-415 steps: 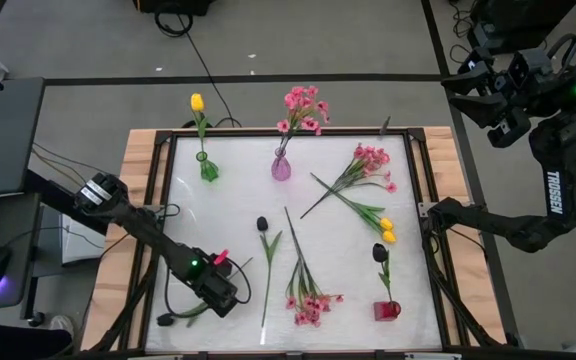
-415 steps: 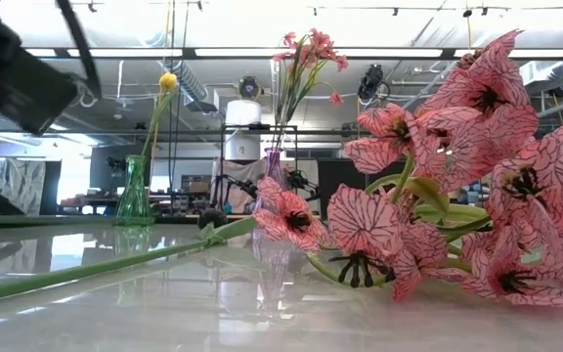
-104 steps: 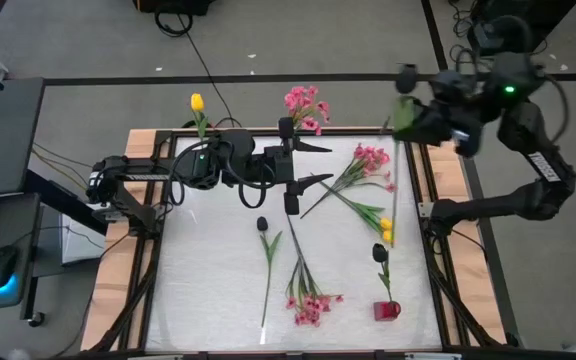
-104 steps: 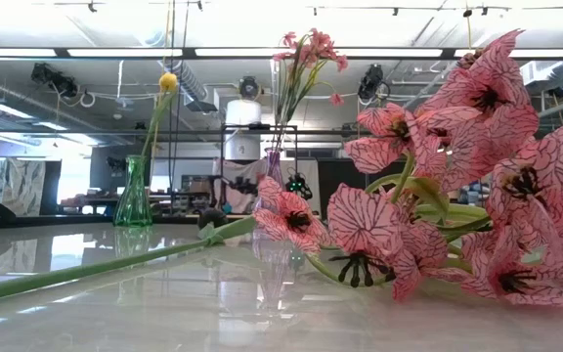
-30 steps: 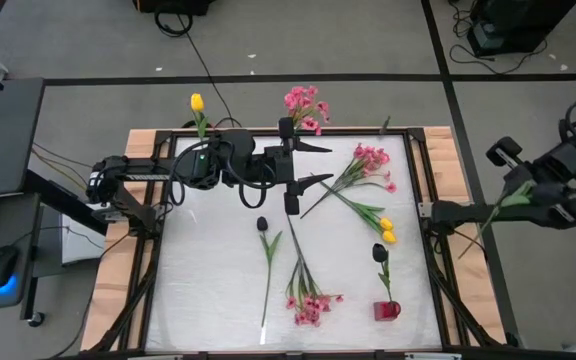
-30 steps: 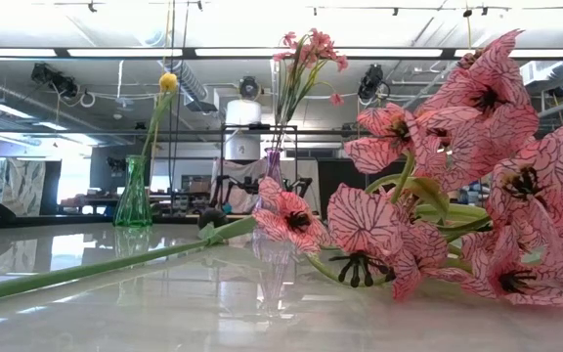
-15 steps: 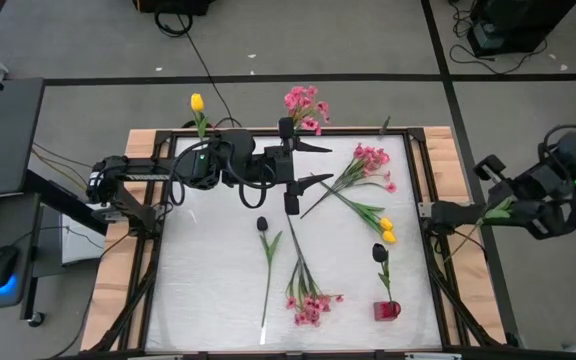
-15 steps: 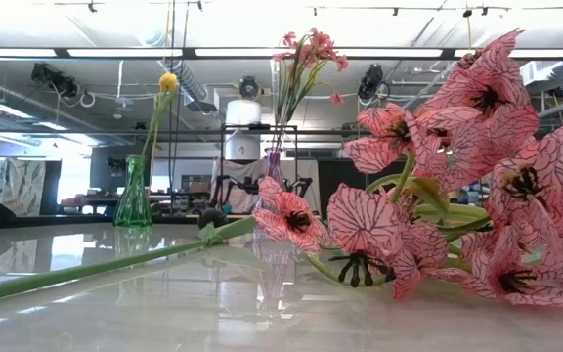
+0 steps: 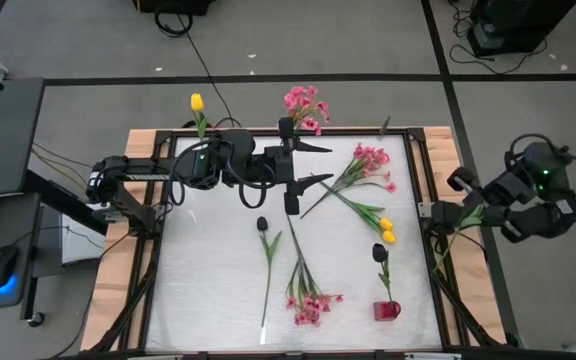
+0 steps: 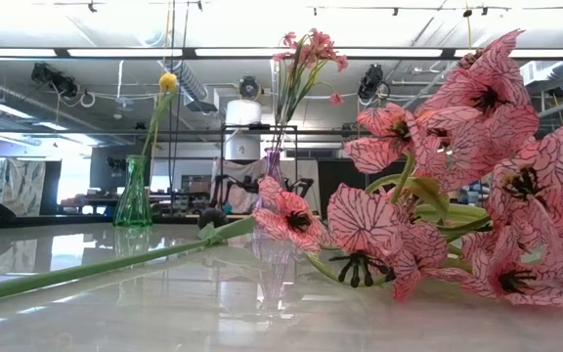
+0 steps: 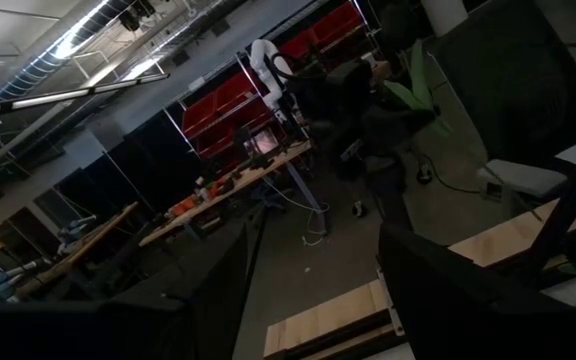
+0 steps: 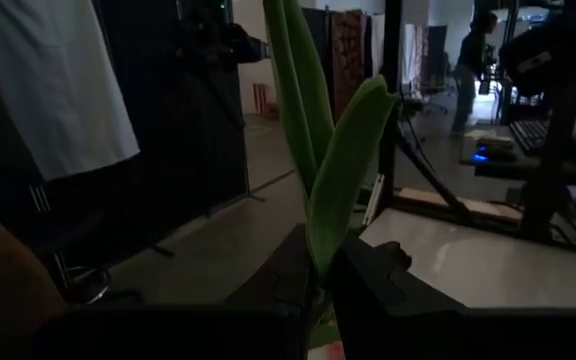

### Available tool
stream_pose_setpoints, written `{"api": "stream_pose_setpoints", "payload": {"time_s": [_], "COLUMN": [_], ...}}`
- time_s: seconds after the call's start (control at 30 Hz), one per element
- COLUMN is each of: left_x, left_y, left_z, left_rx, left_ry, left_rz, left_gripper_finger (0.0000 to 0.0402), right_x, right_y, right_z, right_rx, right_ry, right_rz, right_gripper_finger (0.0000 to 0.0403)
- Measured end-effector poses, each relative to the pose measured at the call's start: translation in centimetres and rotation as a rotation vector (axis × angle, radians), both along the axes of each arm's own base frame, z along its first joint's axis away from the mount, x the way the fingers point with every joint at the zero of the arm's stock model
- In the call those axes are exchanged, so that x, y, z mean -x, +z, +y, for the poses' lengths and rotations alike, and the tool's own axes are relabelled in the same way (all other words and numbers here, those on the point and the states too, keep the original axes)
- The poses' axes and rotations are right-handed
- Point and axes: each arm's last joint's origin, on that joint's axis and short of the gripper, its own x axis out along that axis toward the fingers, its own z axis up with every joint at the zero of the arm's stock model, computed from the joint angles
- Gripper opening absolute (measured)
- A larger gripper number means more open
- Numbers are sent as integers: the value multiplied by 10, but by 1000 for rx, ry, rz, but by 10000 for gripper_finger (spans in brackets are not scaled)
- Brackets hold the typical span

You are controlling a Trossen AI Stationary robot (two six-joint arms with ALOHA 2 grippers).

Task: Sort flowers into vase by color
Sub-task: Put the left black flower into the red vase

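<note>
My right gripper is past the table's right edge, shut on a green leafy flower stem; its bloom does not show. My left gripper hovers open over the table's far middle, holding nothing. A yellow tulip stands in the green vase. A pink spray stands in the purple vase. A dark tulip stands in the red vase. Lying loose on the table are a pink spray, yellow tulips, a dark tulip and another pink spray. My right gripper pinches the stem between its two fingers where the long leaves spring from it. The leaves stick out past the fingertips. The rest of the stem trails from the gripper toward the table's near right corner, off the white top.
The left arm lies across the far part of the table, over the purple vase. A person in a white shirt stands close beside my right gripper, beyond the table. The wooden frame rims the white top.
My right gripper, out beyond the table's right edge, has come a long way toward the near side and has closed on the stem. The left arm has risen and swung from the table's near left to its far middle; the flowers on the table have stayed put.
</note>
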Motion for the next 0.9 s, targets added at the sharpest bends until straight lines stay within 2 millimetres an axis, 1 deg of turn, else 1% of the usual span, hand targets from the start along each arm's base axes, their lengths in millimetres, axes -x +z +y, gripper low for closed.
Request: {"api": "stream_pose_setpoints", "payload": {"time_s": [0.43,0.7,0.9], "left_x": [0,0,0], "left_y": [0,0,0], "left_z": [0,0,0], "left_rx": [0,0,0], "left_ry": [0,0,0], "left_rz": [0,0,0], "left_gripper_finger": [233,233,233], "right_x": [-18,-31,-41], "right_y": [-11,-15,-25], "right_z": [-2,-2,0], "right_rx": [-4,-17,-35], "right_ry": [90,142,186], "right_rz": [-35,-124,-133], "right_gripper_finger": [42,42,42]}}
